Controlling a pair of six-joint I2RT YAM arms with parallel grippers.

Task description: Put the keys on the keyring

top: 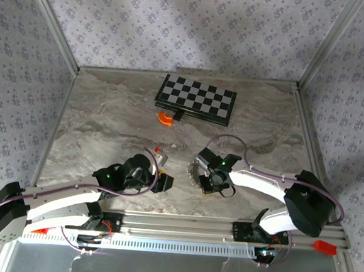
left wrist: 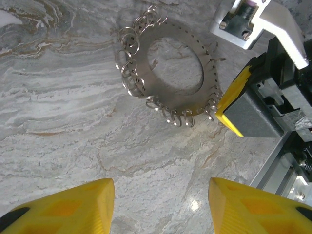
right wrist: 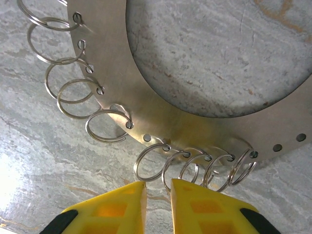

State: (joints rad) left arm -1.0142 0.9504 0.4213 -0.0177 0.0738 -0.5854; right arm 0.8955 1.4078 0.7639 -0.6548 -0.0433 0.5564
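Right wrist view: the keyring [right wrist: 114, 63], a flat silver ring with small wire loops hooked through its rim holes, lies on the desk [top: 107, 124] just beyond the right end effector [right wrist: 158, 195], whose yellow fingertips stand a sliver apart, grasping nothing. The left end effector [left wrist: 161, 195] is released and half open, with the keyring ahead of it. The desk is grey marbled, a chessboard [top: 196, 99] lies at its back, and the walls [top: 197, 24] are floral-papered.
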